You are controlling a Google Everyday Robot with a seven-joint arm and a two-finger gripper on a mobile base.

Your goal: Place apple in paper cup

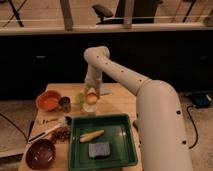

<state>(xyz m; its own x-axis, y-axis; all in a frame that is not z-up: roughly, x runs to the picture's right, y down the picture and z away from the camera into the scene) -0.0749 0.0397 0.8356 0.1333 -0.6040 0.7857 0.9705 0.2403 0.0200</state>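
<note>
The apple [91,97], small and orange-red with a paler patch, sits between the fingers of my gripper [91,95] at the middle of the table's far half. The gripper points down and is shut on the apple. The paper cup [89,107], short and whitish, stands directly under the apple, with the apple at or just above its rim. The fruit and the gripper hide most of the cup's mouth.
A pale green item [80,99], a dark can [64,103] and an orange bowl [48,100] stand left of the cup. A green tray [120,157] in front holds a yellow corn piece [91,135] and a grey sponge [99,149]. A dark red bowl [40,153] and utensils [46,131] lie at front left.
</note>
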